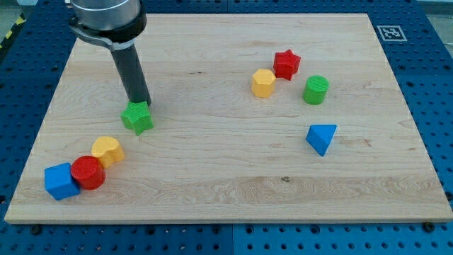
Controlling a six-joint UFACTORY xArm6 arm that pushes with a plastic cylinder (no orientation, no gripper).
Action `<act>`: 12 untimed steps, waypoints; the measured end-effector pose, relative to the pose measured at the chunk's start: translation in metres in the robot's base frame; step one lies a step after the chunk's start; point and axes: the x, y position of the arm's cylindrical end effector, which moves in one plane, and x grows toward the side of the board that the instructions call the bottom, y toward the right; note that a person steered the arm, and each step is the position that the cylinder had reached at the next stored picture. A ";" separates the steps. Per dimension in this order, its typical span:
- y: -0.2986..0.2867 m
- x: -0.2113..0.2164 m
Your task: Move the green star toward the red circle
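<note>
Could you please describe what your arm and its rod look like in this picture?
Only my arm's lowest part shows at the view's top left: a rounded grey metallic housing with a darker band. From it a straight, smooth, dark rod runs down to my tip, just above the green star. No cables or markings show.

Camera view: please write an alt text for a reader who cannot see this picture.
My tip touches the upper edge of the green star on a wooden board. The red circle lies toward the view's bottom left, between a yellow block and a blue cube. At the view's right are a red star, a yellow hexagon, a green cylinder and a blue triangle.
</note>
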 end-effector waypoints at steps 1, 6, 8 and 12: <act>0.013 0.000; -0.018 0.032; -0.062 0.037; -0.107 0.057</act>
